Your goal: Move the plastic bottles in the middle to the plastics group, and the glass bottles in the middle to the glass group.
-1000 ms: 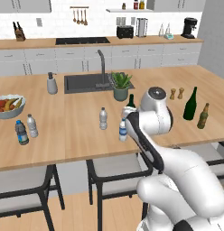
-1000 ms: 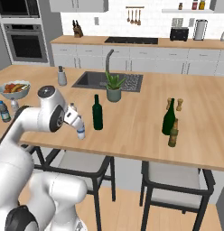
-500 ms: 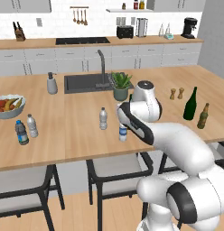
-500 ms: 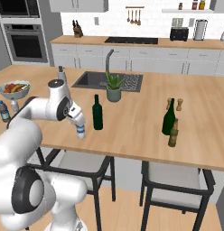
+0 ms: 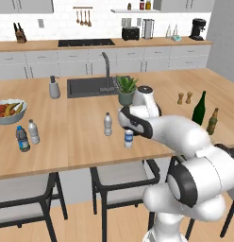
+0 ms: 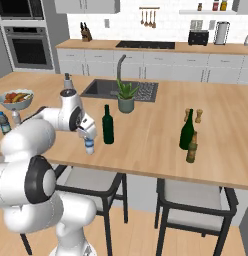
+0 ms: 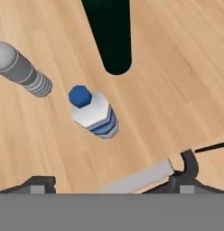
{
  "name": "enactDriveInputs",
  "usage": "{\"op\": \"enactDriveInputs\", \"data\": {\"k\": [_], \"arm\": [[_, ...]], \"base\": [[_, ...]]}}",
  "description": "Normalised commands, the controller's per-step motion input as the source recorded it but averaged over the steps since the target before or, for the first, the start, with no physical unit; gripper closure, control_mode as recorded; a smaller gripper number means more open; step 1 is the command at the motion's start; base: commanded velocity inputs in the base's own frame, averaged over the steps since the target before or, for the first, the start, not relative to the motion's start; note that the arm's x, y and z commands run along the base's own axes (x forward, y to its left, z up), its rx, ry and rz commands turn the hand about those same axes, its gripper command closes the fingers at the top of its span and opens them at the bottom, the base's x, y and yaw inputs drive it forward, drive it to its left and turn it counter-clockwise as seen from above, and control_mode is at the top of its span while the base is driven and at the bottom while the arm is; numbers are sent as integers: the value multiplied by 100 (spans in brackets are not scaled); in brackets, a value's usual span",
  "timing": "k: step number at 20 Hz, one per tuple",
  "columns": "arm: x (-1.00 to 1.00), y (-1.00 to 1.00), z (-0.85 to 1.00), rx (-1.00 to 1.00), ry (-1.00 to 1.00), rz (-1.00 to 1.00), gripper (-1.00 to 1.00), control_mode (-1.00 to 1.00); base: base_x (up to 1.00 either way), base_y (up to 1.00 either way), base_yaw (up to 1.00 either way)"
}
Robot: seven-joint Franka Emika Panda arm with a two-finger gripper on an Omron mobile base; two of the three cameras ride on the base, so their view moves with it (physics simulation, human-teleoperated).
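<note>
- Two dark fingertips of the gripper [image 7: 114,178] are standing wide apart and holding nothing, hovering above the blue-label bottle [image 7: 93,113] near the counter's front edge [image 5: 81,160].
- I judge the reaching step is going on; next the hand is needing to come down and centre on this bottle before closing.
- Just beside it, the greyish bottle [image 5: 108,124] and the dark wine bottle [image 6: 108,125] are standing close and may be knocked.
- Far to the robot's left, the plastics group [image 5: 27,136] is waiting beside the fruit bowl [image 5: 6,112].
- Far to the right, the glass group [image 5: 204,113] is standing near two shakers [image 5: 184,98].
</note>
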Motion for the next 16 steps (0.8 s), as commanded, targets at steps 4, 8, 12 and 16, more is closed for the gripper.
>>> {"op": "enactDriveInputs", "data": {"k": [4,8,12,16], "arm": [[35,0,-22,0,12,0,-100,-100],[31,0,-10,0,8,1,-100,-100],[23,0,-5,0,0,4,-100,-100],[16,0,-9,0,0,3,-100,-100]], "base": [[0,0,0],[0,0,0],[0,0,0],[0,0,0]]}}
